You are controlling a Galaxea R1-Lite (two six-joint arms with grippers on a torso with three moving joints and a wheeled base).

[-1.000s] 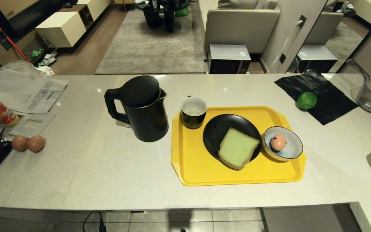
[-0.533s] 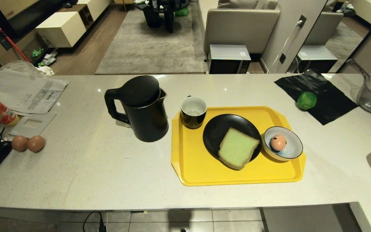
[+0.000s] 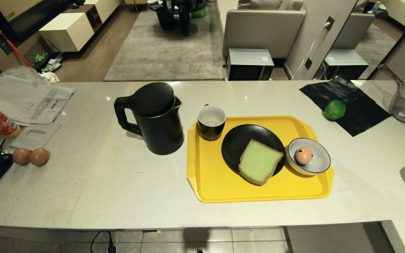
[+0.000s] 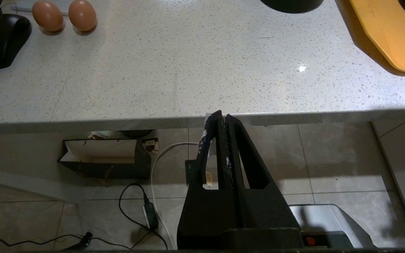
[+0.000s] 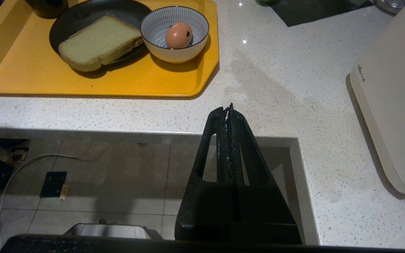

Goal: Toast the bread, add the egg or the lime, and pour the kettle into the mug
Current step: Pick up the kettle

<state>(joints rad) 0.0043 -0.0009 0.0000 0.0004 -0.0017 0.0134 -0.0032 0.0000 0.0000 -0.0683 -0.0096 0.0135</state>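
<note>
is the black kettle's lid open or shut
Shut: the round black lid sits flat on the tall matte-black kettle, which stands upright.

All you can see of your robot is the two grippers, nothing in the head view. The left gripper (image 4: 222, 117) has matte black, grainy triangular fingers with long cutout slots and whitish scuffs along the inner edges. The right gripper (image 5: 229, 109) has the same build, with frayed bits along its seam.

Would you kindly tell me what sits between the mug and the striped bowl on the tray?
In the head view, the black plate carrying the bread lies between the mug and the striped bowl.
</note>
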